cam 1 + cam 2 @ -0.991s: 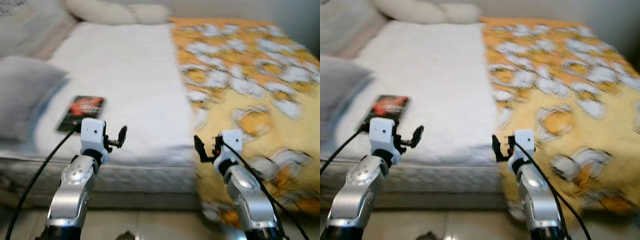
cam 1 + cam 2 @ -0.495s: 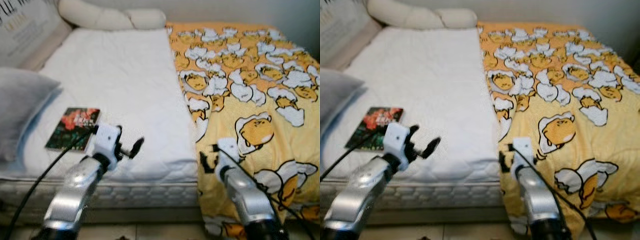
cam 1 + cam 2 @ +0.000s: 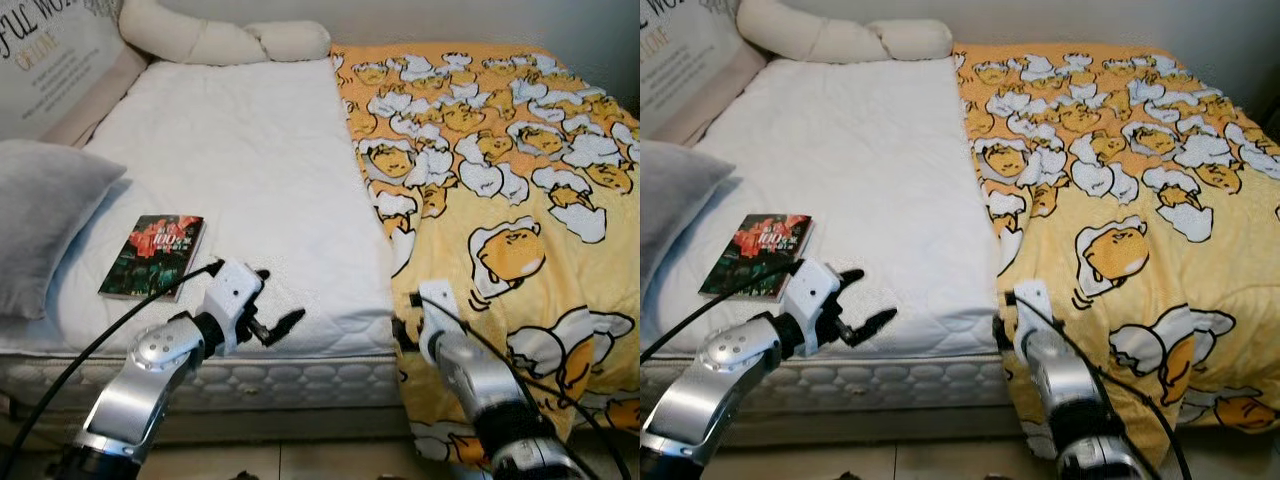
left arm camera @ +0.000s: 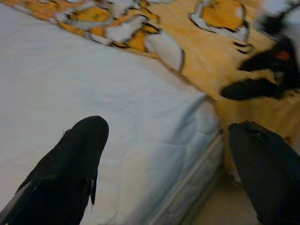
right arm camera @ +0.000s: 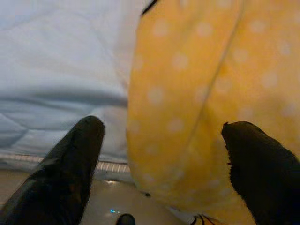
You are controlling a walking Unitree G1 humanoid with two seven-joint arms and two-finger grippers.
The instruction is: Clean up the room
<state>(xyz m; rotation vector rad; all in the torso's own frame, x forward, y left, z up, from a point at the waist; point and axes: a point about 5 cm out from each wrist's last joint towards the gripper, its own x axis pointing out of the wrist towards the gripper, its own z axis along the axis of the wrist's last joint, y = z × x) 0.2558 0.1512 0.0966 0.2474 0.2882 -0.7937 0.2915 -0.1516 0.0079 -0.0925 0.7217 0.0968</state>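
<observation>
- The yellow blanket (image 3: 500, 180) is covering only the right half of the bed, its inner edge running down the middle and its lower part draping over the foot end; this is the thing you are most likely tidying.
- Your right gripper (image 5: 164, 154) is sitting just beside that hanging edge at the mattress corner, fingers spread wide with the yellow cloth between them but not yet pinched.
- A second ago both arms were held higher and further back; you have been stepping in and bending, and the right arm has been dropping to the blanket's edge, so a grasp looks near.
- Your left gripper (image 3: 272, 322) is hovering over the near edge of the white mattress (image 3: 240, 170), fingers apart and empty.
- The book (image 3: 153, 256) is lying flat near the left gripper, beside the grey pillow (image 3: 45, 220).
- A long cream bolster (image 3: 220, 40) is resting along the head end.
</observation>
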